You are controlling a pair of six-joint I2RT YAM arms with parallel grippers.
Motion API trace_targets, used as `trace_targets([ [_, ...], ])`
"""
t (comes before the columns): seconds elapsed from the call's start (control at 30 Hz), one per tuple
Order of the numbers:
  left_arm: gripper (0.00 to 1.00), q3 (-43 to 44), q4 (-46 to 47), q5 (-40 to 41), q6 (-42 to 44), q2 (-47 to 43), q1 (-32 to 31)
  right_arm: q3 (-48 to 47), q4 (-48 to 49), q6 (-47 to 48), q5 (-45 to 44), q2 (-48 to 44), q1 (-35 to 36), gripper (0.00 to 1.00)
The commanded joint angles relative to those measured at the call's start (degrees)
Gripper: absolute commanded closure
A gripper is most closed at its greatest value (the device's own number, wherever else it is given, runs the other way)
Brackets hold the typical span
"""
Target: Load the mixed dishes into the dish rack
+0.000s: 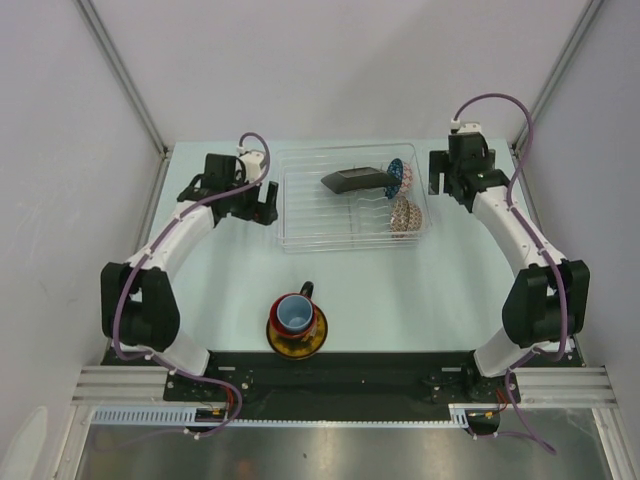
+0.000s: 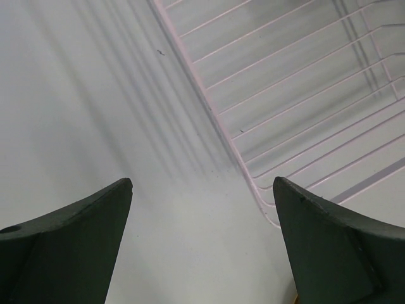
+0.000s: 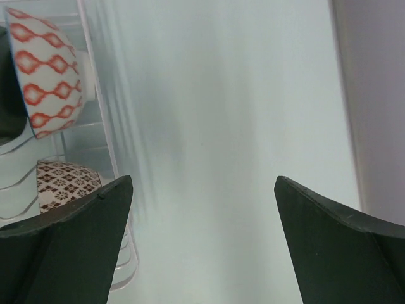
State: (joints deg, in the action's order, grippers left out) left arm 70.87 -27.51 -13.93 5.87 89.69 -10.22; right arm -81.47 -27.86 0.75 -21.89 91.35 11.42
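Observation:
The see-through dish rack (image 1: 300, 215) stands at the table's far middle. In it lie the square black plate (image 1: 352, 181), a small blue-patterned bowl (image 1: 396, 176) on edge, and a brown-patterned bowl (image 1: 405, 215). The yellow-and-dark saucer (image 1: 312, 342) sits near the front, with the black mug's handle (image 1: 306, 290) and the light-blue cup (image 1: 294, 315) on it; the cup seems nested in the mug. My left gripper (image 1: 266, 214) is open and empty over the table beside the rack's left corner (image 2: 253, 126). My right gripper (image 1: 447, 190) is open and empty right of the rack.
In the right wrist view the rack's wall (image 3: 95, 95) is at the left, with an orange-diamond bowl (image 3: 44, 69) and the brown-patterned bowl (image 3: 63, 180) behind it. A frame post (image 1: 545, 85) and the enclosure walls rise close to the right arm.

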Motion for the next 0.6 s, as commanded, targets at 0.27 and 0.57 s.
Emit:
trace_targets([
  [0.27, 0.01, -2.5, 5.5, 2.5, -0.4, 1.1, -5.3, 9.8, -0.8, -13.8, 12.5, -1.7, -0.3, 0.00],
  [0.57, 0.01, -7.5, 5.5, 5.8, 4.8, 0.1, -5.5, 18.2, -1.1, -15.2, 10.9, -5.6, 0.5, 0.00],
])
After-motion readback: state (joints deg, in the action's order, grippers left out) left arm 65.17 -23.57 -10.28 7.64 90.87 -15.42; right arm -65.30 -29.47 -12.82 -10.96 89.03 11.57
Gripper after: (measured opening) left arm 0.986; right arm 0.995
